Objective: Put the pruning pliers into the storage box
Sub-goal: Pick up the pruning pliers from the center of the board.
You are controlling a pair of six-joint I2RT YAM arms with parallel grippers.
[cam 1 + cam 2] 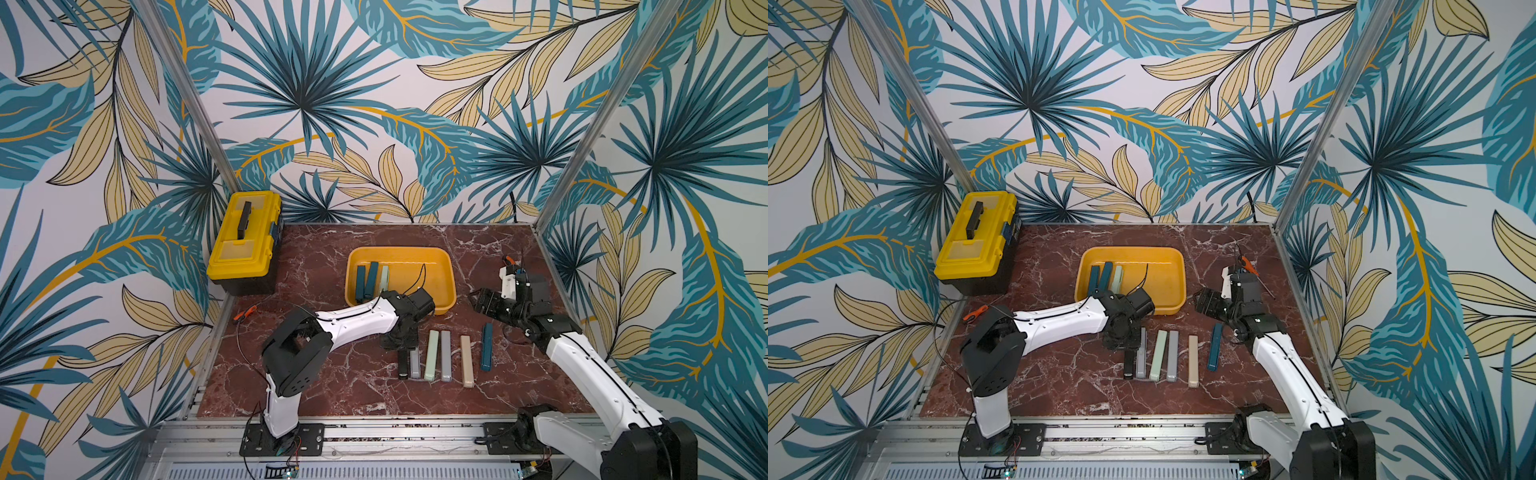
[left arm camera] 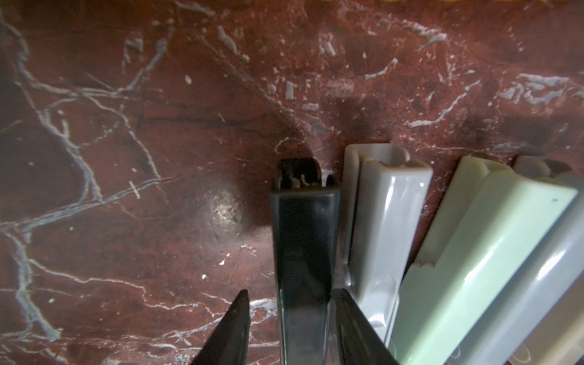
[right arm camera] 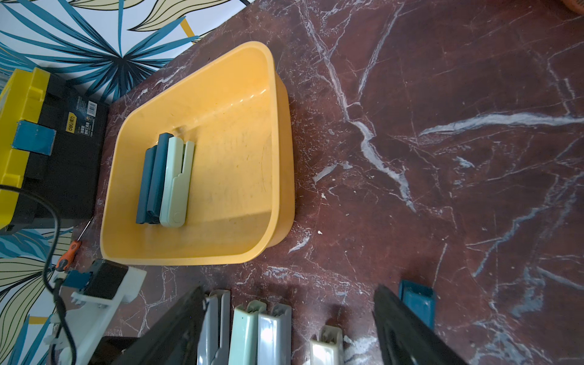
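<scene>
The yellow-orange storage box [image 1: 415,286] [image 3: 234,158] sits mid-table. It holds two dark teal pruning pliers [image 1: 365,281] and a mint one [image 3: 177,186], side by side. In front of it lie several more in a row: black [image 1: 402,368], grey [image 1: 414,363], mint [image 1: 432,355], grey [image 1: 446,355], beige [image 1: 466,361] and dark teal [image 1: 486,347]. My left gripper [image 2: 294,294] [image 1: 401,347] points down astride the black pliers [image 2: 303,240]. One finger lies against them and bare table shows between them and the other finger. My right gripper [image 3: 289,288] [image 1: 476,297] hovers wide open and holds nothing, right of the box.
A yellow lidded toolbox [image 1: 245,241] stands at the back left. One small orange-handled tool [image 1: 245,313] lies by the left edge, another [image 1: 509,261] behind the right arm. A black cable [image 1: 420,278] from the left wrist arcs over the box. Patterned walls enclose three sides.
</scene>
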